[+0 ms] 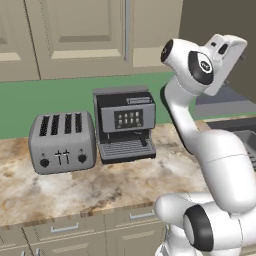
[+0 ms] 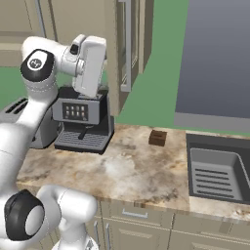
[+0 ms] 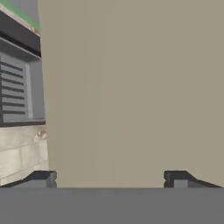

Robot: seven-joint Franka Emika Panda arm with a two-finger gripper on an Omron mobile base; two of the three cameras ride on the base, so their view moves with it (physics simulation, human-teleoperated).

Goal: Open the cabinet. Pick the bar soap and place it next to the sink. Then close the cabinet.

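One cabinet point(image 1: 80, 35) on the wall above the counter point(image 1: 75, 190), three raised-panel doors; in the right base view one door stands ajar with its silver bar handle point(image 2: 128, 46) showing. One toaster point(image 1: 62, 142) with four slots, one coffee machine point(image 1: 125, 125), one small dark brown block point(image 2: 157, 137) — all on the counter. One sink point(image 2: 217, 176) at the counter's right end. No legible writing; the machine's screen is unreadable. Gripper point(image 3: 111, 179) — jaws spread wide, holding nothing, facing a beige door panel. Bar soap not located.
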